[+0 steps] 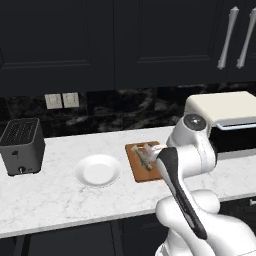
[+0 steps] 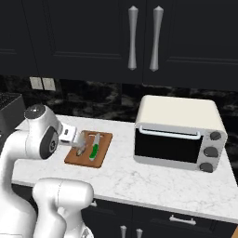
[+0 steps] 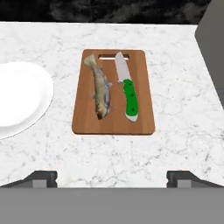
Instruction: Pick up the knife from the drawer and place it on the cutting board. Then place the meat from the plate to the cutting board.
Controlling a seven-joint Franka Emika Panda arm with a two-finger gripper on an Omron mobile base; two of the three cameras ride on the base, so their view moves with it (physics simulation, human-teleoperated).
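**A:** Hand view first: we see the knife and the meat lying side by side on the board, not touching, blade end toward the board's slot. We'd judge both placements done.

**B:** And our gripper?

**A:** Jaws wide apart, nothing between them, hovering above the board's near edge (tips just peeking up at the bottom). We read that as a release with room to lift clear.

**B:** The plate?

**A:** Bare, just beside the board on the counter.

**B:** Anything in our way?

**A:** Not much. From the right base camera, the oven stands to the board's right; from the left one, the toaster sits well apart, beyond the plate. Straight up looks free, we'd say.
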